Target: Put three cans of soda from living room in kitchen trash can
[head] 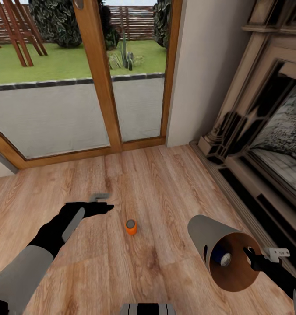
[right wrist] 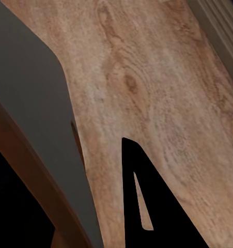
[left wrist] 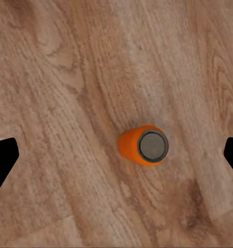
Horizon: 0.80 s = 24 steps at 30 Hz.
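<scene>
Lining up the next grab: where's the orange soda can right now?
The upright orange soda can stands on the wood plank floor, centre of the head view, between the left gripper and the grey cylindrical bin.

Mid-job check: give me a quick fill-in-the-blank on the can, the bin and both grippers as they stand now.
1. The orange soda can stands upright on the ____ floor.
2. The right gripper grips the rim of the grey ____.
3. Inside that bin lies a dark ____ can.
4. The left gripper is ____ above the orange can.

Missing words: wood; trash can; blue; open
</scene>
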Motion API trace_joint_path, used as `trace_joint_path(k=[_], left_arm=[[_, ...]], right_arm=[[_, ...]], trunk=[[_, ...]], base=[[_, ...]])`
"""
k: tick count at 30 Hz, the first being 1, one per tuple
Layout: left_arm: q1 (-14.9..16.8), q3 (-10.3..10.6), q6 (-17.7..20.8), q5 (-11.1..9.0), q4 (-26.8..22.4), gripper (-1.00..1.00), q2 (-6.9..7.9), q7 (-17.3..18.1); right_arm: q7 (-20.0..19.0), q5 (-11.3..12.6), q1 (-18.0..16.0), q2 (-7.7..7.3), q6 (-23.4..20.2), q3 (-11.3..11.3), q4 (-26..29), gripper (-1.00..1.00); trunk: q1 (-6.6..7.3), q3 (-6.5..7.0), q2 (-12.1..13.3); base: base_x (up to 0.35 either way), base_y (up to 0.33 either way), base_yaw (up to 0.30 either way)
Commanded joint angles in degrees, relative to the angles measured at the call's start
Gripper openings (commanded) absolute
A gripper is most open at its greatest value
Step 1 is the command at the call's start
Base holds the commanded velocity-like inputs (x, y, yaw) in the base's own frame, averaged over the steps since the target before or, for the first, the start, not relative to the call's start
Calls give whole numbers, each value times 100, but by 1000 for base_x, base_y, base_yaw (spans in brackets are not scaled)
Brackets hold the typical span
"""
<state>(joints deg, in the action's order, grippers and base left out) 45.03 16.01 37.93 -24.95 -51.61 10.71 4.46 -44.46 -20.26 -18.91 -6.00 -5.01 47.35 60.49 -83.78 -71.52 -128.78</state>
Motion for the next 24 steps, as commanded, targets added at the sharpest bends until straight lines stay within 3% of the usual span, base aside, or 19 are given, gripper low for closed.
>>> trace_joint_path(k=[1, 6, 9, 14, 17, 21, 24], left_arm=[[43, 16, 42, -72, 42, 100, -60, 12], [99, 69, 86, -140, 112, 100, -403, -17], [102, 74, 57, -141, 121, 100, -457, -17], [95, 77, -87, -129, 393, 100, -698, -15], [94, 78, -243, -133, 689, 100, -811, -19], [93, 78, -289, -138, 778, 100, -835, -20], [90, 78, -304, -141, 835, 100, -843, -17]], right_arm=[[-46, 23, -7, 5, -44, 9, 14, -100], [-33, 10, -11, 4, -52, -148, 79, -100], [-22, 12, -16, 5, -98, -281, 142, -100], [-7, 35, -49, 13, -296, -482, 501, -100], [-3, 49, -94, 44, -1131, -703, 1155, -100], [3, 54, -196, 51, -1590, -805, 1590, -100], [2, 56, -510, 52, -2068, -850, 1923, -100]], trunk=[[1, -4, -2], [1, -4, -2], [1, -4, -2], [1, -4, -2], [1, -4, -2], [1, -4, -2], [1, -4, -2]], base=[[0, 0, 0], [0, 0, 0], [0, 0, 0], [0, 0, 0], [0, 0, 0], [0, 0, 0], [0, 0, 0]])
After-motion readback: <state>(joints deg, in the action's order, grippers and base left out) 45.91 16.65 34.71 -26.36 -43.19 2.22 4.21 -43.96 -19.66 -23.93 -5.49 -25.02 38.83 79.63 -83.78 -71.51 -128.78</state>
